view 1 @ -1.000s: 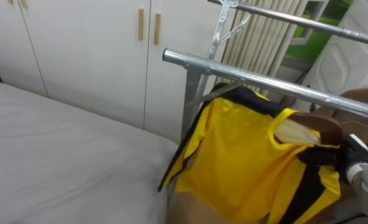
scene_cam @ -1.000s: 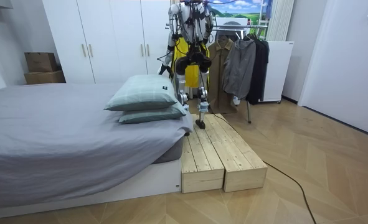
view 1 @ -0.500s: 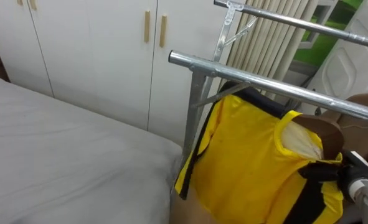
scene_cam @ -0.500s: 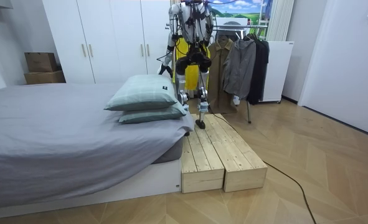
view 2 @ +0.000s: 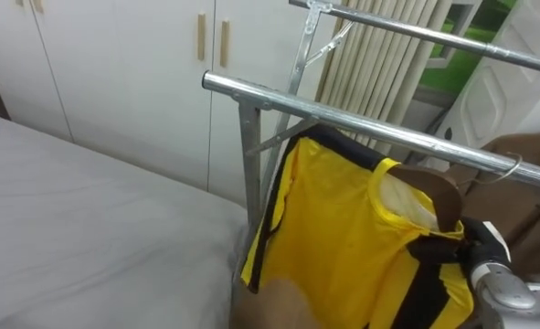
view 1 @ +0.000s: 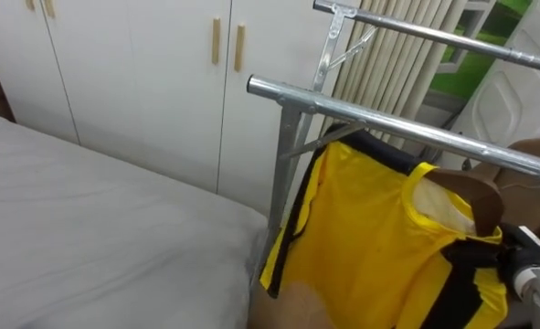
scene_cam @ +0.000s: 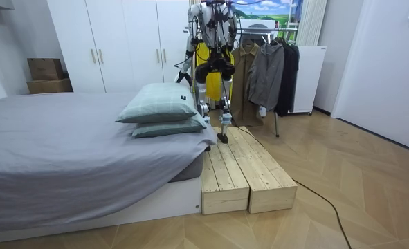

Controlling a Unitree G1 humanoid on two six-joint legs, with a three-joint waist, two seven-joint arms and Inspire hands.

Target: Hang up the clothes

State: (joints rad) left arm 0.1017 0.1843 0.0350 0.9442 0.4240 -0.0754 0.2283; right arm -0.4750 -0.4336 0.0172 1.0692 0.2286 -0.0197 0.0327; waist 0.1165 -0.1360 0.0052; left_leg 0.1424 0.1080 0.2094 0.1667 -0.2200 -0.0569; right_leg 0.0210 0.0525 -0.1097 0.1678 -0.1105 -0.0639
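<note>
One yellow shirt (view 1: 370,228) with black trim is what you have to look at; it hangs on a brown hanger (view 1: 478,194) just below the lower metal rail (view 1: 388,123) of the clothes rack, and its collar is spread over the hanger's shoulders. A thin hook shows at the rail above the hanger; whether it sits on the rail, you cannot tell. Your robot's right hand (view 1: 521,249) comes in from the lower right and touches the shirt at its black shoulder part; its fingers merge with the dark cloth, so I cannot tell if they are closed around anything. The left hand (scene_cam: 183,78) hangs low at the room view's left side of the body; it is too small to read. The robot stands on a wooden platform (scene_cam: 239,173) between the bed (view 1: 87,238) and the rack, near the white wardrobe (view 1: 132,73); dark coats (scene_cam: 270,69) hang further along the rack.
</note>
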